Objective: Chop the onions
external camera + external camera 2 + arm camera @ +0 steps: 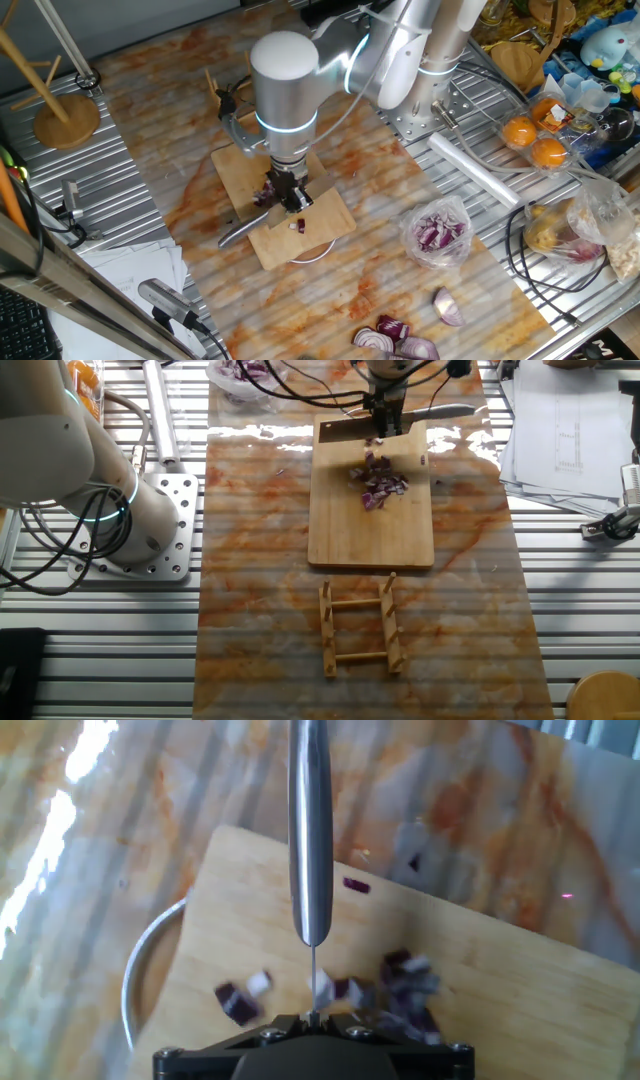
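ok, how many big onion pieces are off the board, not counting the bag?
4. One pale wedge lies alone; three dark halves cluster beside it at the frame's bottom edge, so more may be cut off there.

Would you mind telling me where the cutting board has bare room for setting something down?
The cutting board is bare on its half toward the wooden rack. It is crowded at the far end, where the onions lie under the tool and its knife.
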